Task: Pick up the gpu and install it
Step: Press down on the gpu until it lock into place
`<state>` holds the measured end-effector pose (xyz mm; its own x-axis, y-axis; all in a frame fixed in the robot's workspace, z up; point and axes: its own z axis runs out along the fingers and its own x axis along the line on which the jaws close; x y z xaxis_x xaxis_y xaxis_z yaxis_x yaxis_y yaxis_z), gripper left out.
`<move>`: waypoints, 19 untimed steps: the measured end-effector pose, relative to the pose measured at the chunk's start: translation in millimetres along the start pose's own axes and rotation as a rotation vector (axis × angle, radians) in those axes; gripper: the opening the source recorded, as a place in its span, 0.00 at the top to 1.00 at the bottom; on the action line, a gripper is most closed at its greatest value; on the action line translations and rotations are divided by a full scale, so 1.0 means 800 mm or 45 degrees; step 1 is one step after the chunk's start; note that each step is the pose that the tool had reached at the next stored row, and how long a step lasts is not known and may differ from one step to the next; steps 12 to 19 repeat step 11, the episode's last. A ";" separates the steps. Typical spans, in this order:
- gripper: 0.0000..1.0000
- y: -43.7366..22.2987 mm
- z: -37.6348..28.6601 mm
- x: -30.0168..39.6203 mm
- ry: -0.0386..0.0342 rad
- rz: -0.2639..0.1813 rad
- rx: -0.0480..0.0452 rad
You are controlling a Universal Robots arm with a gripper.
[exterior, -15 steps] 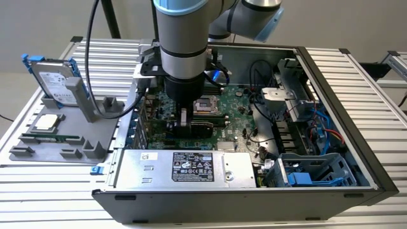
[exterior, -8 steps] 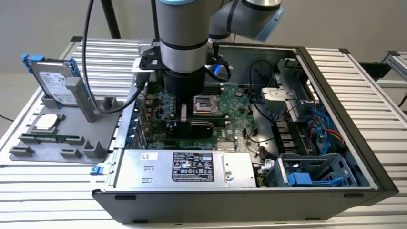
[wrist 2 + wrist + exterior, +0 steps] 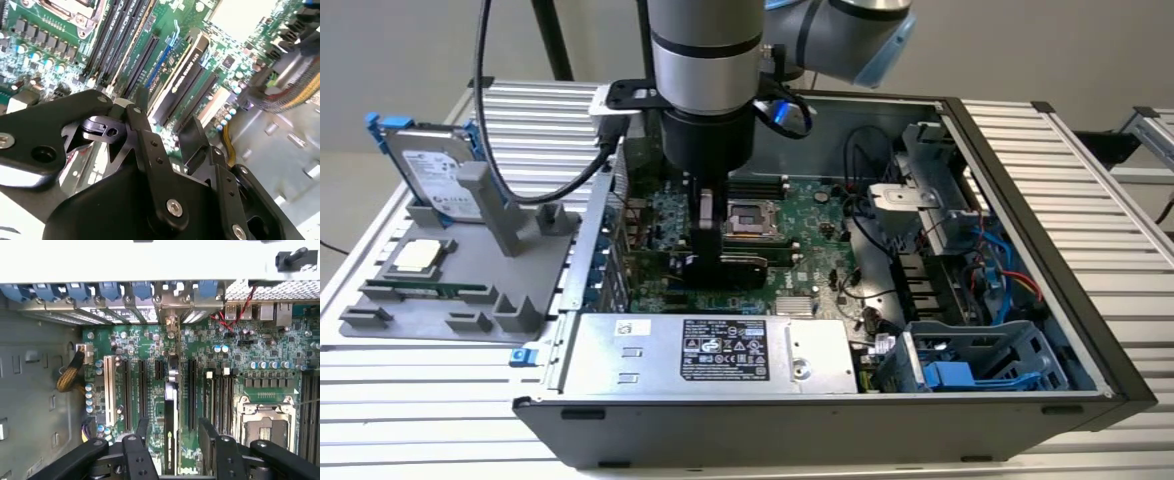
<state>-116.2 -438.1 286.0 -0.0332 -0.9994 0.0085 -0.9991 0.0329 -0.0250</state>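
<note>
The gpu (image 3: 170,412) stands on edge in a slot of the green motherboard (image 3: 235,347), and its silver bracket (image 3: 172,325) meets the case's rear wall. In the second wrist view its black cooler (image 3: 184,75) runs between the slots. My gripper (image 3: 175,429) hangs straight over the card and is open. One of the fingers (image 3: 142,427) is on each side of the card, and a gap shows on both sides. In the exterior view the gripper (image 3: 720,240) is low inside the open case, just above the black gpu (image 3: 744,264).
A grey holder (image 3: 400,320) at the exterior view's left carries a hard drive (image 3: 420,165), a processor (image 3: 416,255) and a memory stick (image 3: 434,290). Inside the case are the power supply (image 3: 707,350), a drive cage (image 3: 974,360), loose cables (image 3: 867,215) and the processor socket (image 3: 265,420).
</note>
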 end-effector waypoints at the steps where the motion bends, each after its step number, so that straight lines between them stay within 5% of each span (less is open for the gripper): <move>1: 1.00 0.0000 0.0000 0.0000 0.0000 0.000 0.000; 19: 1.00 0.0000 -0.0012 0.0000 0.0002 0.000 0.000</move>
